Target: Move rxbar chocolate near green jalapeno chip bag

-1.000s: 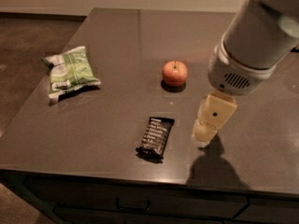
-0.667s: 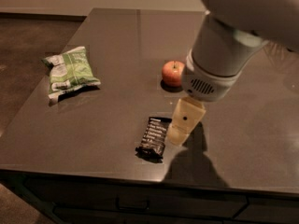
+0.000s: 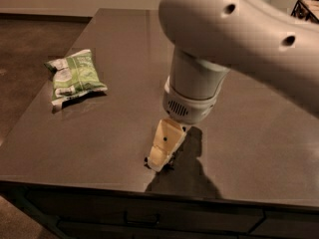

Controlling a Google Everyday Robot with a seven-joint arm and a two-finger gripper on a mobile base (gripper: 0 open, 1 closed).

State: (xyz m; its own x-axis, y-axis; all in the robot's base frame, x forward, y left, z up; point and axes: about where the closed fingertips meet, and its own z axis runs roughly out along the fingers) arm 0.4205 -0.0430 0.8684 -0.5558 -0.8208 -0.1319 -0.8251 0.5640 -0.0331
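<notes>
Bare bench runs from the green jalapeno chip bag rightward to the gripper, low above the surface near the front edge well right of the bag, with the bulky arm overhanging the bench further right.

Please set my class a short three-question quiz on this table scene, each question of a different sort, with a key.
1. True or false: the gripper touches the green jalapeno chip bag.
2. Where on the table does the chip bag lie? A: toward the picture's left. B: toward the picture's right. C: under the arm.
3. Fill in: the gripper is down low near the table's ___ edge.
Key: 1 false, they are well apart; 2 A; 3 front.
</notes>
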